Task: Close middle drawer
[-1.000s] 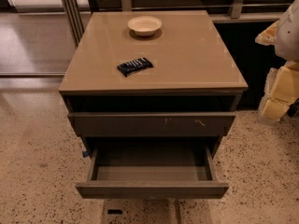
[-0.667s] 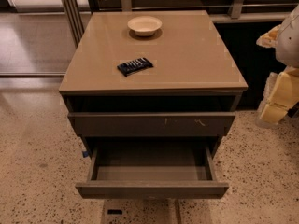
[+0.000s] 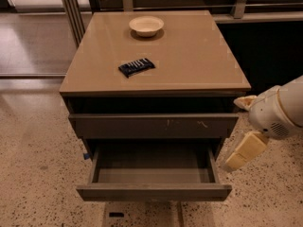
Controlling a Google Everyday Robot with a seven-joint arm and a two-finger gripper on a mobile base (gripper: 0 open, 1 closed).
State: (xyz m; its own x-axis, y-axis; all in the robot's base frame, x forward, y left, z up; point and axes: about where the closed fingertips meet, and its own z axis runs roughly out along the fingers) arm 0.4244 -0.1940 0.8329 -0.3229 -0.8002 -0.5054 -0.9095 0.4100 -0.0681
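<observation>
The middle drawer [image 3: 154,192] of the tan-topped cabinet [image 3: 189,56] is pulled far out toward me, and its inside is empty. Above it, the top drawer front [image 3: 154,126] with white scratch marks stands slightly out. My gripper [image 3: 233,135] is at the cabinet's right side, level with the two drawers and apart from them. Its cream fingers [image 3: 246,150] are spread, one up by the cabinet's top edge and one down beside the middle drawer's right side. It holds nothing.
A cream bowl [image 3: 147,25] and a dark snack packet [image 3: 136,66] lie on the cabinet top. A metal-framed glass partition [image 3: 71,13] stands at the back left and a dark counter [image 3: 270,41] at the right. Speckled floor [image 3: 38,174] surrounds the cabinet.
My gripper has moved down and to the left, from the right edge of the view toward the cabinet's right side. The drawers have not moved.
</observation>
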